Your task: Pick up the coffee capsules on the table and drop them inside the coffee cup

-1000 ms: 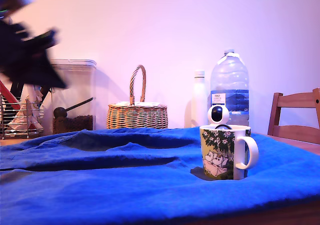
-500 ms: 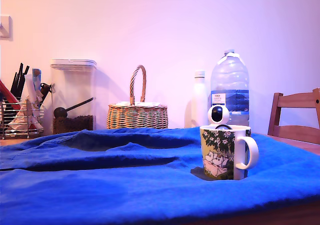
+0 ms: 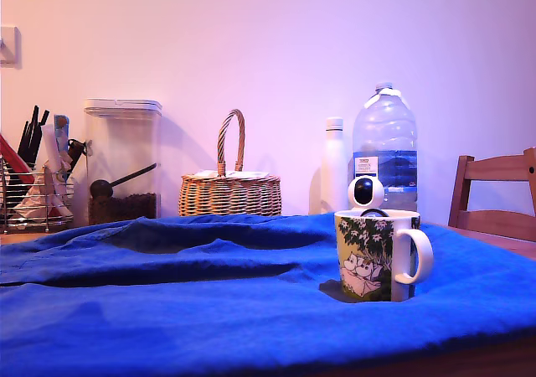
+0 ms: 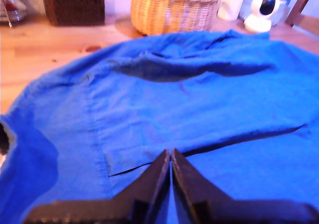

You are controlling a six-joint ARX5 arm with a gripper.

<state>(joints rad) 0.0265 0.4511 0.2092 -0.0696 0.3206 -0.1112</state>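
Note:
The coffee cup [image 3: 377, 254], a white mug with a green cartoon print, stands upright on the blue cloth [image 3: 209, 302] at the exterior view's right, handle to the right. I cannot see into it. No coffee capsules show in either view. My gripper [image 4: 170, 153] appears only in the wrist view, above the wrinkled cloth [image 4: 199, 99], its dark fingers [image 4: 157, 176] pressed together with nothing visible between them. The arm is outside the exterior view. Bare wood of the table [image 4: 45, 50] shows beyond the cloth.
Along the wall stand a utensil rack [image 3: 33, 184], a clear container [image 3: 122, 161], a wicker basket [image 3: 229, 191], a white bottle [image 3: 333, 166] and a large water bottle [image 3: 384, 147]. A round white camera [image 3: 366, 192] sits behind the mug. A wooden chair [image 3: 494, 194] is at the exterior view's right.
Earlier the arm was a dark blur at the exterior view's upper left. It has left that view; the mug and cloth have not moved.

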